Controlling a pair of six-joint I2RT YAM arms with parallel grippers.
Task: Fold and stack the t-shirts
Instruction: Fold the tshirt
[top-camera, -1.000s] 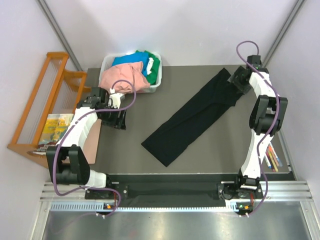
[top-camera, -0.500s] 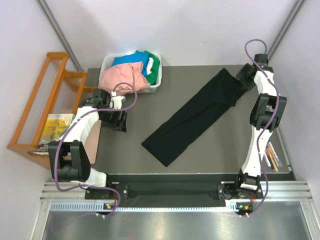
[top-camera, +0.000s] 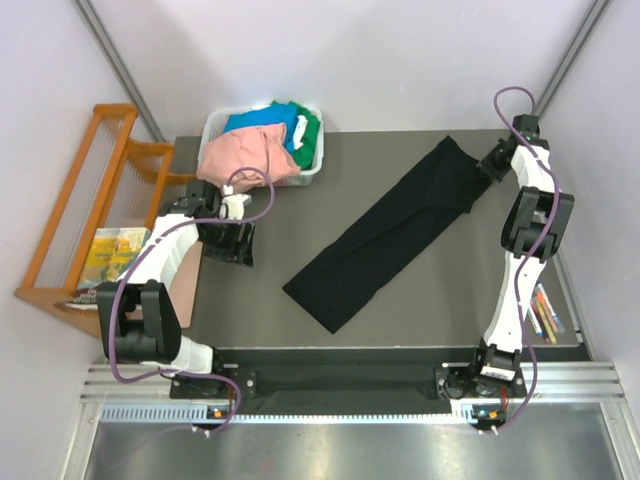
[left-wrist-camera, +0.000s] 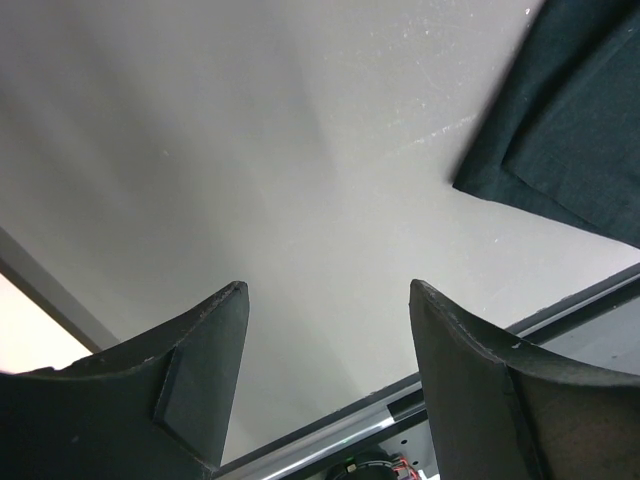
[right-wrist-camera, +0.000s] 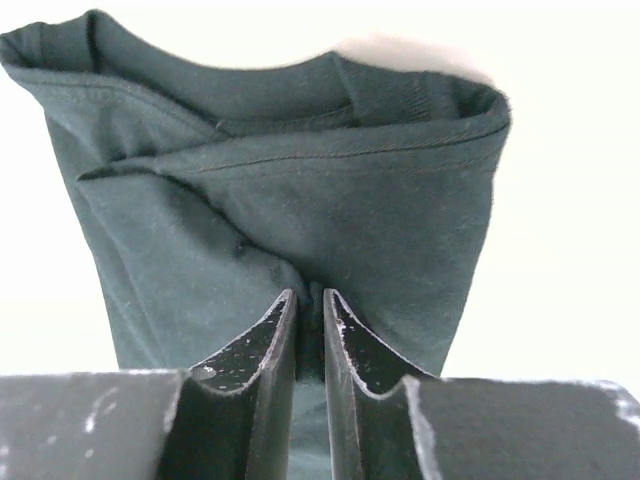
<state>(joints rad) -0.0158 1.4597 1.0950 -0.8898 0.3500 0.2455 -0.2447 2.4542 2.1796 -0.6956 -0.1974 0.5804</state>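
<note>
1. Pink, blue and green t-shirts (top-camera: 262, 140) wait in the bin (top-camera: 212, 128) beyond my open, idle left hand (top-camera: 236, 244).
2. Black t-shirt (top-camera: 385, 238), folded lengthwise, lies diagonally between both hands.
3. My right hand (right-wrist-camera: 308, 300) pinches the strip's far end, to fold it over, I judge.

Left arm (top-camera: 165, 250) and right arm (top-camera: 512, 300) are of the same build: white shell links joined by bulky black joint housings, each with a thin purple cable (top-camera: 252, 195) looping loose alongside, down to a black base (top-camera: 478, 383). Left fingers (left-wrist-camera: 200, 380) are matte black, broad and curved, tapering to thin tips; right fingers (right-wrist-camera: 255, 380) are the same black, with whitish scuffs along the inner edges
</note>
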